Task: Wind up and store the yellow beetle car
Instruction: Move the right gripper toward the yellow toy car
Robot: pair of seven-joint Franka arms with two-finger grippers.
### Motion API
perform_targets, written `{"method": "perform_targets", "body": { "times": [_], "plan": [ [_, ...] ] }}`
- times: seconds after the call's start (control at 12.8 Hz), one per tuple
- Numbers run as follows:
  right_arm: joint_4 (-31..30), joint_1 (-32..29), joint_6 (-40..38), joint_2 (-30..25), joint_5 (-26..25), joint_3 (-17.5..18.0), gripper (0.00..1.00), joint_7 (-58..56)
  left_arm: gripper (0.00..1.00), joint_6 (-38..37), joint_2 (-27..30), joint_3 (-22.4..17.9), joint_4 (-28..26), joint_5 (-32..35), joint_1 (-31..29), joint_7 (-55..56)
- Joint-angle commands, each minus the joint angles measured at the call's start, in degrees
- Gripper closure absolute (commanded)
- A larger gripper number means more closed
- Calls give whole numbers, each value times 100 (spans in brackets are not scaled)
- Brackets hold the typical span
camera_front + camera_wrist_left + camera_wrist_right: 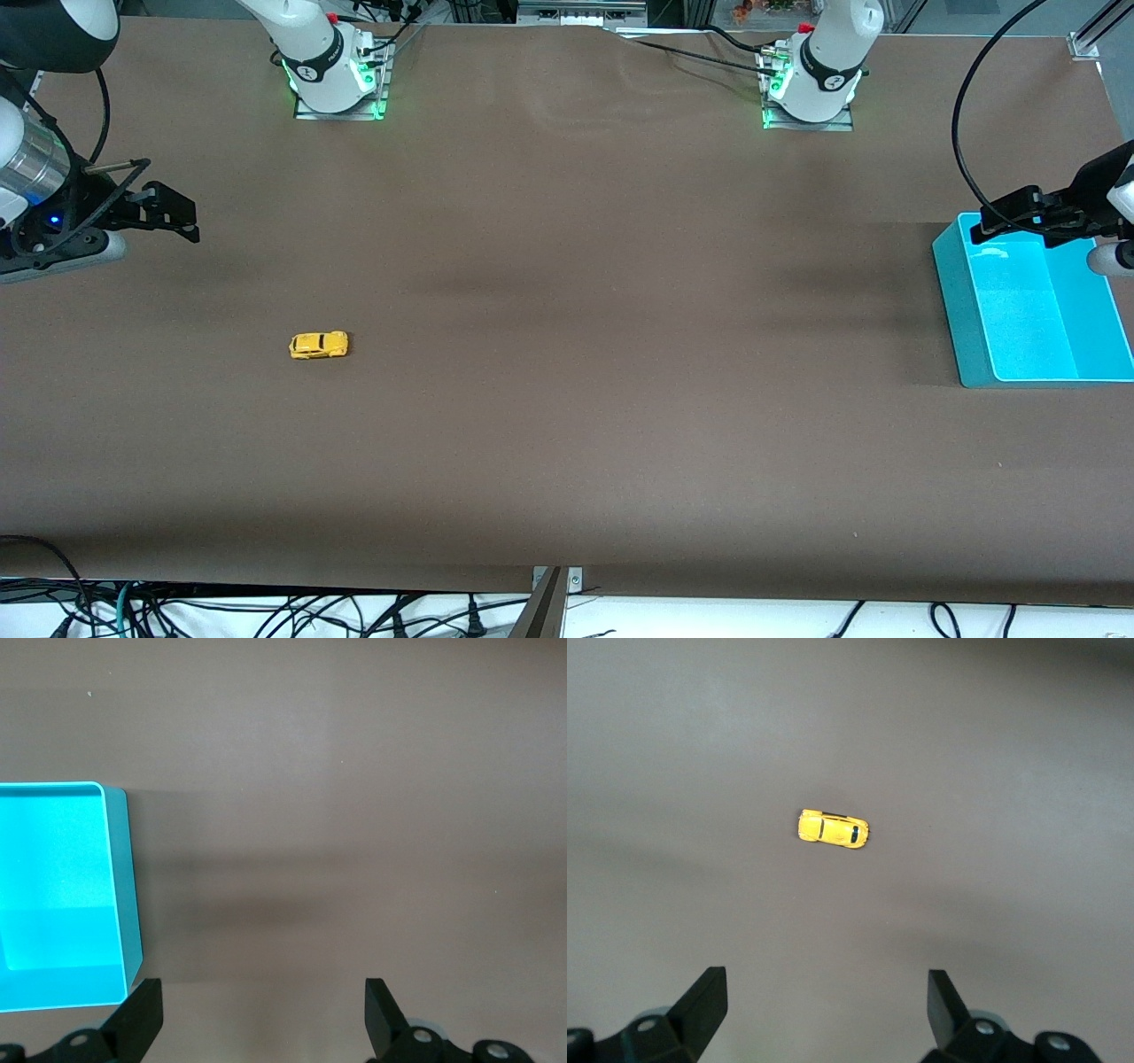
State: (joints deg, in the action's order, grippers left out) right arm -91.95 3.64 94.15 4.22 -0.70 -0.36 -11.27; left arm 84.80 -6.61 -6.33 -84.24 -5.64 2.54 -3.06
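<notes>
On the desk toward the right arm's end, the yellow beetle car lies untouched. Right gripper and left gripper, the latter near the teal bin, hover with jaws apart; next, the right must descend squarely.

Evenly lit from overhead, moderately bright, with a mild cool cast. Soft, broad shadow bands across the brown worktop, darkest along the edge nearest the front camera and beside the turquoise bin. Green glow at both arm bases. Pale glare on the bin floor, nearly washed out. Sharp focus in the front view; wrist views softer, with the yellow beetle car fairly crisp over a small dark shadow, and each tool's fingers silhouetted black.
</notes>
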Motion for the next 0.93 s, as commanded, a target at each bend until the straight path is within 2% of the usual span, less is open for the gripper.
{"method": "perform_targets", "body": {
  "times": [0.0,0.86],
  "plan": [
    [107,-4,-72,122,297,-8,0,-6,0,2,-33,18,92,142,19,-20],
    [54,40,-195,211,299,18,0,-33,0,2,-33,9,92,142,19,-20]
  ]
}}
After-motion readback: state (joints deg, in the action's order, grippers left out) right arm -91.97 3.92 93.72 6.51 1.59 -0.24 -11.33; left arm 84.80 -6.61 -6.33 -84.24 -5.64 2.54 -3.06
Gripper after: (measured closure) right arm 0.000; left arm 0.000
